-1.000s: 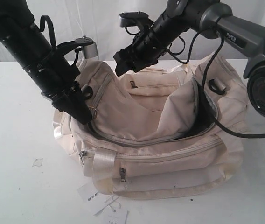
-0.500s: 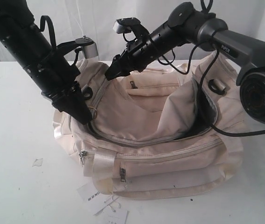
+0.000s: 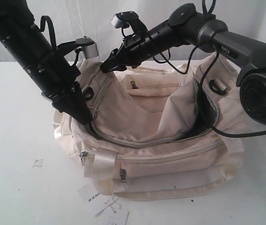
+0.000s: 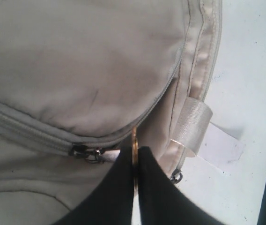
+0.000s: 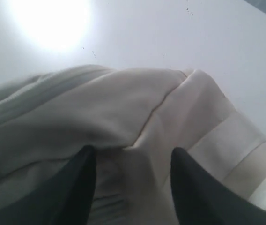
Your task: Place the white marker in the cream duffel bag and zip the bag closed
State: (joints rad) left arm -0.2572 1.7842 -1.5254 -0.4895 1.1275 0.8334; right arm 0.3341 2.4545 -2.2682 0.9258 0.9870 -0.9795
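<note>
**A:** Where does the cream duffel bag (image 3: 170, 164) sit?

**B:** On the white desk (image 3: 16, 187), front pocket facing the exterior camera. Its main zip (image 3: 123, 140) is undone. The top flap sags inward, and some dark lining (image 3: 208, 112) shows at the right end. Two white paper hang tags (image 3: 95, 199) lie on the desk, just beside the bag's front left corner.

**A:** And the white marker?

**B:** No view shows it. I can't tell whether it lies inside the bag.

**A:** What about the left end effector (image 4: 136, 157)?

**B:** It is at the bag's left end, with its tips pinched together on a thin brass-coloured ring (image 4: 134, 138). The ring stands edge-on between them in the wrist view. It sits close to where the zip track ends, near a shiny strap loop (image 4: 192, 126).

**A:** And the right end effector (image 3: 106, 67)?

**B:** It reaches across the middle and sits over the bag's rear left edge. Its two dark fingers (image 5: 77, 187) are spread apart, with a fold of cream fabric showing between them. I can't tell whether they touch the cloth, and nothing is clamped in them.
</note>
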